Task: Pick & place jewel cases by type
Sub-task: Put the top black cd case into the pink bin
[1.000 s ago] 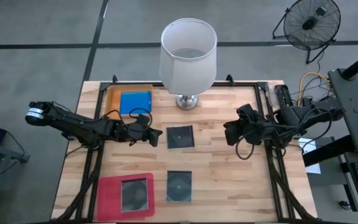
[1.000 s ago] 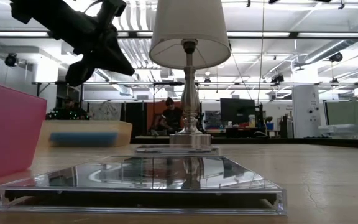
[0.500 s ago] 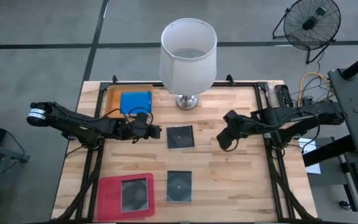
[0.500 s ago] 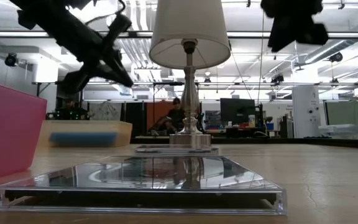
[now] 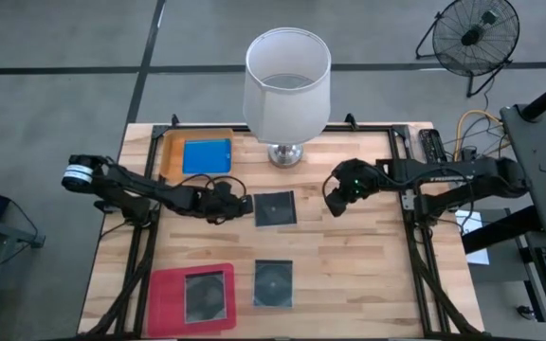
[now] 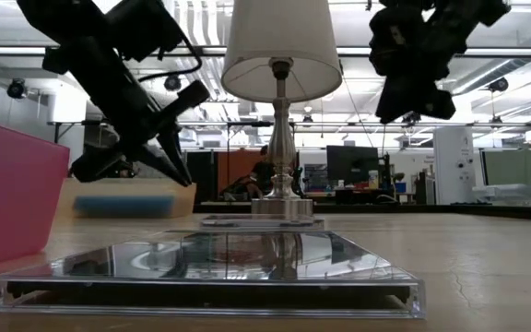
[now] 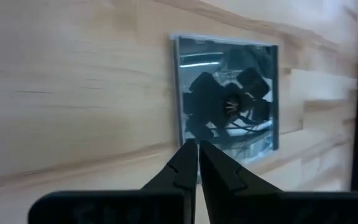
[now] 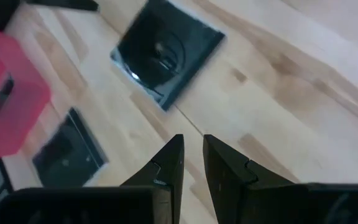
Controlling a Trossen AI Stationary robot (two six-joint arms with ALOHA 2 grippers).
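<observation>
Since a second ago the right hand (image 5: 333, 201) has come down over the table, shifting slightly toward the middle, and the left hand (image 5: 243, 205) has crept closer to the centre jewel case (image 5: 276, 208). Left hand: fingers pressed together, empty, tips just beside that dark transparent case's left edge; whether they touch it cannot be told. Right hand: hangs above the table (image 5: 349, 265) to the right of the same case, apart from it, fingers a narrow slit apart with nothing between them. Centre case lies flat in front of the lamp (image 5: 286, 90). A second dark transparent case (image 5: 273, 282) lies flat on bare wood near the front edge, and a third (image 5: 207, 296) rests inside the magenta-pink tray (image 5: 164, 303) at the front left corner. A solid blue case (image 5: 206, 156) sits in the orange tray (image 5: 171, 154) at the back left. In the low view a person (image 6: 264, 175) is seated in the room behind the lamp's stem.
</observation>
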